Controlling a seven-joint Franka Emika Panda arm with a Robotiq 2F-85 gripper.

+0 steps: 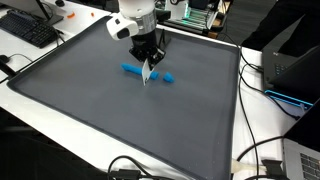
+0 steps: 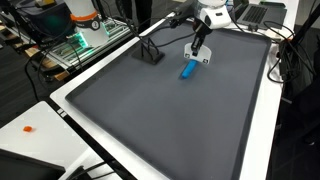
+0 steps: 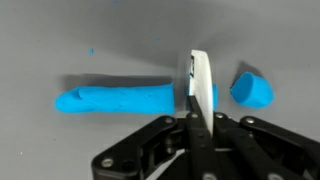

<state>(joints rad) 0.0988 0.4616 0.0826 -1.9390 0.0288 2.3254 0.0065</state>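
Observation:
A long blue clay roll (image 3: 115, 98) lies on the grey mat (image 3: 60, 40), and a short cut-off blue piece (image 3: 251, 90) sits apart to its right. My gripper (image 3: 197, 120) is shut on a thin white blade (image 3: 199, 80), which stands edge-down at the roll's right end, between roll and piece. Both exterior views show the gripper (image 1: 148, 60) (image 2: 196, 48) directly above the roll (image 1: 133, 70) (image 2: 187, 69). In an exterior view the blade (image 1: 147, 73) reaches down to the mat, with the small piece (image 1: 170, 77) just beyond it.
The mat (image 1: 120, 120) has a raised dark rim. A keyboard (image 1: 30, 30) and cables lie off its far corner, and a black box (image 1: 290, 65) stands beside it. A black stand (image 2: 150, 52) sits on the mat near electronics (image 2: 85, 40).

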